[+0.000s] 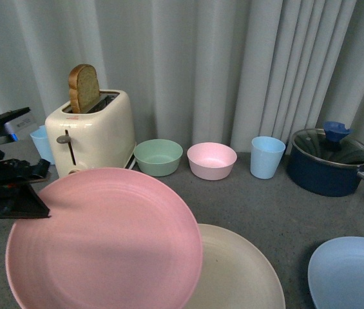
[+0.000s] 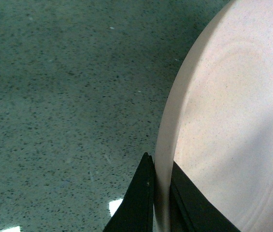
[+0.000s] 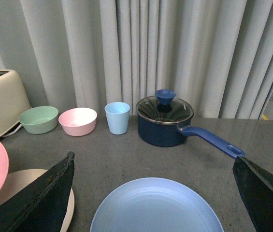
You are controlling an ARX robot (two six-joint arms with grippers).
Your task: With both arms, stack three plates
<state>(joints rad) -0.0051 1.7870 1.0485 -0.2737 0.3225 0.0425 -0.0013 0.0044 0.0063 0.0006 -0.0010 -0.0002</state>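
Observation:
My left gripper (image 1: 37, 207) is shut on the left rim of the pink plate (image 1: 104, 241), holding it lifted and tilted above the counter. The left wrist view shows both fingers (image 2: 138, 203) pinching the pink plate's rim (image 2: 163, 159). The pink plate overlaps the left part of the beige plate (image 1: 239, 273), which lies flat on the counter. A light blue plate (image 1: 350, 273) lies at the front right. My right gripper (image 3: 153, 166) is open, its jaws spread wide above the light blue plate (image 3: 155, 208), holding nothing; it is out of the front view.
Along the curtain stand a cream toaster (image 1: 95, 132) with toast, a green bowl (image 1: 158, 156), a pink bowl (image 1: 211, 160), a light blue cup (image 1: 267, 156) and a dark blue lidded pot (image 1: 328, 161) with its handle pointing right. Another blue cup (image 1: 41, 143) is behind the toaster.

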